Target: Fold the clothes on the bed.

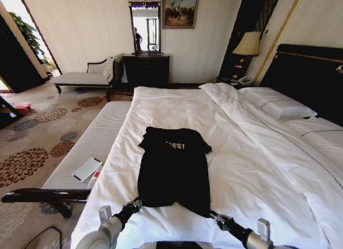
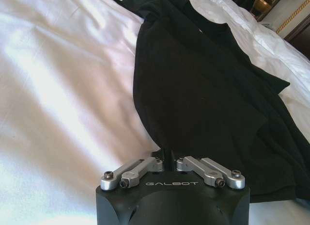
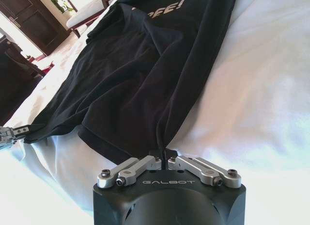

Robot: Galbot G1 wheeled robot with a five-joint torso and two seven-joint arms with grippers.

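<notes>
- Low in the centre of the head view, the black top [image 1: 174, 171] lies flat on the white duvet of the bed [image 1: 257, 168], its hem nearest the robot and its lettered chest farther up the frame.
- Its long axis runs from hem to neckline, straight away from the robot; the neck points toward the far edge of the bed.
- At the lower left hem corner, the left gripper [image 1: 135, 204] is closing on the fabric; its own wrist view shows the jaws nearly meeting on the cloth [image 2: 168, 154].
- At the lower right hem corner, the right gripper [image 1: 214, 214] is clamped on the hem, seen closed on a gathered fold [image 3: 163, 152].
- Both arms sit equally near, one per corner, so the garment extends forward from the two grips, which suits carrying the hem up toward the chest.
</notes>
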